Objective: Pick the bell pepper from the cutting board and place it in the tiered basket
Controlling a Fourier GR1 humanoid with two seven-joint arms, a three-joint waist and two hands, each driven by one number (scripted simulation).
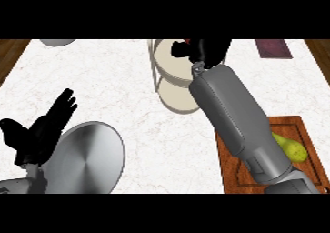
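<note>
White marble tabletop (127,82), right hand (211,49) seen at top centre over the cream two-tiered basket (175,98), fingers curled round a mostly hidden red bell pepper (188,42), left hand (40,132) held open at lower left, brown wooden cutting board (308,175) at lower right.

Robot arms | right forearm (237,118): grey, smooth boxy shell, rounded edges, darker panel seams toward the elbow | left forearm (12,185): grey, only a small part shows | left hand (40,132): matte black, slim fingers, stubby thumb | right hand (211,49): black, small grey wrist piece
</note>
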